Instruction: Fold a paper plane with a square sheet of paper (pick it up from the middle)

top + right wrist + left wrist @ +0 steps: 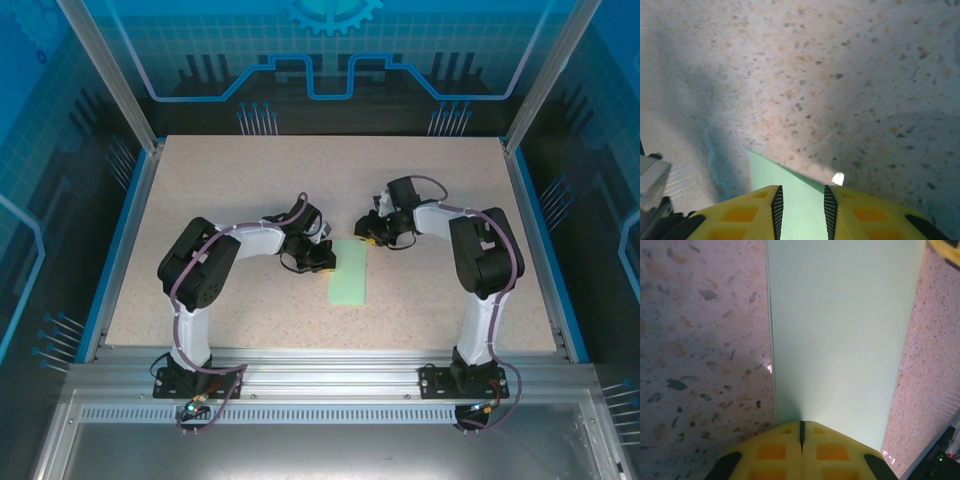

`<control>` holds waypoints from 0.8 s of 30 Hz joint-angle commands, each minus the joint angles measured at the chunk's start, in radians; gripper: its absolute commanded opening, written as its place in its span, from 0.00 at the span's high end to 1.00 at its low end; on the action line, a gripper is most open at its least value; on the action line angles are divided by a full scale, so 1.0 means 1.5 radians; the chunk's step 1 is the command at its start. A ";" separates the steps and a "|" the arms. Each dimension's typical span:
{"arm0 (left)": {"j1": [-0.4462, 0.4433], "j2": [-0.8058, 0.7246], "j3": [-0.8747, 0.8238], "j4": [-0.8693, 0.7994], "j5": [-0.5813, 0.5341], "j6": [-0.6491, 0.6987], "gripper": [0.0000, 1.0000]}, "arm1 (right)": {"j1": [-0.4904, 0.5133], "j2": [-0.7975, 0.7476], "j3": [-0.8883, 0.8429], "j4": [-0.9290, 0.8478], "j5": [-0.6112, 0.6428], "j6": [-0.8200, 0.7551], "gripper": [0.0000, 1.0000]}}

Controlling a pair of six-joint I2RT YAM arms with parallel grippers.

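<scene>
You're seemingly creasing the halved paper (pixel 349 276) lying mid table (pixel 240 180), left gripper (pixel 801 432) pressing closed-jawed at its 10 o'clock edge, right gripper (pixel 801 202) hovering part-open over its 1 o'clock corner, likely needing a pinch for the nose fold.

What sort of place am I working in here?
Probably a lab or demo robot cell: a speckled tabletop, an aluminium frame along its near edge, and blue printed panels walling it in.
</scene>
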 commanded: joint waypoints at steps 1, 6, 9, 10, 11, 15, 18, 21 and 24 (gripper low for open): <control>-0.007 0.021 -0.003 -0.051 -0.008 0.014 1.00 | -0.010 -0.060 -0.010 -0.016 -0.025 -0.009 0.67; -0.008 0.022 0.002 -0.055 -0.005 0.016 1.00 | -0.004 -0.053 -0.038 -0.004 -0.019 -0.005 0.68; -0.007 0.021 0.004 -0.055 -0.002 0.017 1.00 | -0.001 -0.029 -0.045 0.011 -0.029 0.002 0.68; -0.008 0.021 0.004 -0.057 -0.002 0.017 1.00 | 0.002 -0.022 -0.046 0.012 -0.027 0.002 0.68; -0.008 0.020 0.004 -0.058 -0.001 0.018 1.00 | 0.004 -0.015 -0.046 0.014 -0.024 0.002 0.68; -0.008 0.019 0.005 -0.061 -0.001 0.021 1.00 | 0.006 0.011 -0.046 0.007 -0.014 -0.001 0.68; -0.008 0.016 0.004 -0.064 -0.003 0.025 1.00 | 0.008 0.006 -0.048 -0.013 0.003 -0.010 0.68; -0.008 0.006 0.000 -0.062 -0.009 0.025 1.00 | 0.013 -0.034 -0.059 -0.022 -0.005 -0.016 0.68; -0.008 0.004 -0.003 -0.056 -0.011 0.021 1.00 | 0.029 -0.091 -0.072 -0.039 0.003 -0.027 0.67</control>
